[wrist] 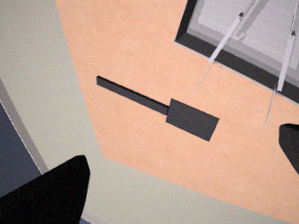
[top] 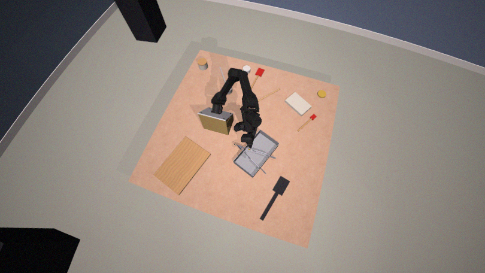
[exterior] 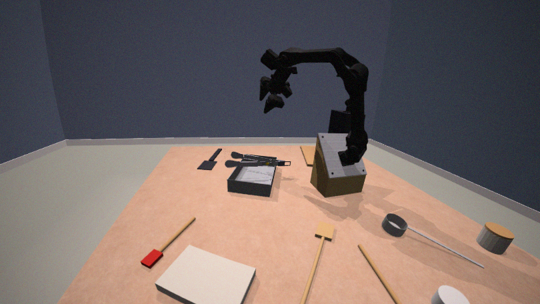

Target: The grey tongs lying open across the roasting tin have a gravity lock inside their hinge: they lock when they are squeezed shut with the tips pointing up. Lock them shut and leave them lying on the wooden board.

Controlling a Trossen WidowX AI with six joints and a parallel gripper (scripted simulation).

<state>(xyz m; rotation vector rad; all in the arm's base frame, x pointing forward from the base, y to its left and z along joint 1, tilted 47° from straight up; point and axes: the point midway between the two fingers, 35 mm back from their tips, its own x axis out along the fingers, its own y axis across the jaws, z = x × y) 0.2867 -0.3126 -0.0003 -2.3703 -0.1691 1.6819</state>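
Observation:
The grey tongs (top: 271,157) (exterior: 249,164) (wrist: 225,40) lie across the roasting tin (top: 242,169) (exterior: 249,187) (wrist: 246,70) with their two arms spread in a V. Their tips overhang the far side of the tin, and the narrow hinge end with its loop overhangs the side toward the robot's base. My gripper (top: 242,133) (exterior: 263,105) (wrist: 183,149) is open and empty, high above the table near the tin. The wooden board (top: 183,166) (exterior: 307,155) lies apart from the tin, on the other side of the robot's base in the exterior view.
A black spatula (top: 281,185) (exterior: 207,165) (wrist: 192,119) lies beyond the tin. The robot's base block (top: 215,123) (exterior: 340,185) stands near the tin and board. A white slab (top: 297,103) (exterior: 207,273), a red-headed tool (top: 312,117) (exterior: 151,258) and a lidded jar (top: 202,64) (exterior: 495,239) are farther off.

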